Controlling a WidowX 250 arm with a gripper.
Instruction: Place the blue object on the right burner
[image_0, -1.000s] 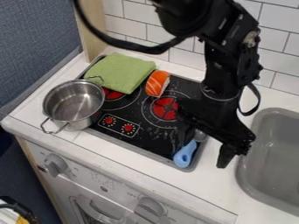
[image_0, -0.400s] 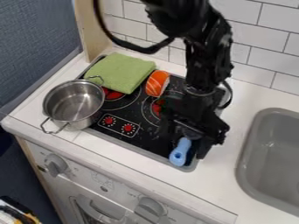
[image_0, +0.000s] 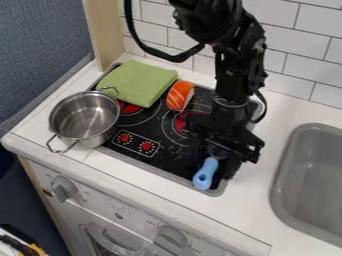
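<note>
Over the front right corner of the black stove top, the gripper hangs low around the upper end of the blue object. Below the gripper, the object's light blue handle shows, pointing toward the counter's front edge; its other end is mostly hidden. The right burner has a red centre, lying up and left of the gripper and partly covered by it. Whether the gripper holds the blue object cannot be told.
A steel pot stands at the stove's left side. The green cloth lies at the back left, with an orange and white sushi piece beside it, behind the right burner. A grey sink is on the right.
The gripper has moved left and come in around the blue object. The blue handle has shifted slightly left. The pot, cloth and sushi piece have kept their places.
</note>
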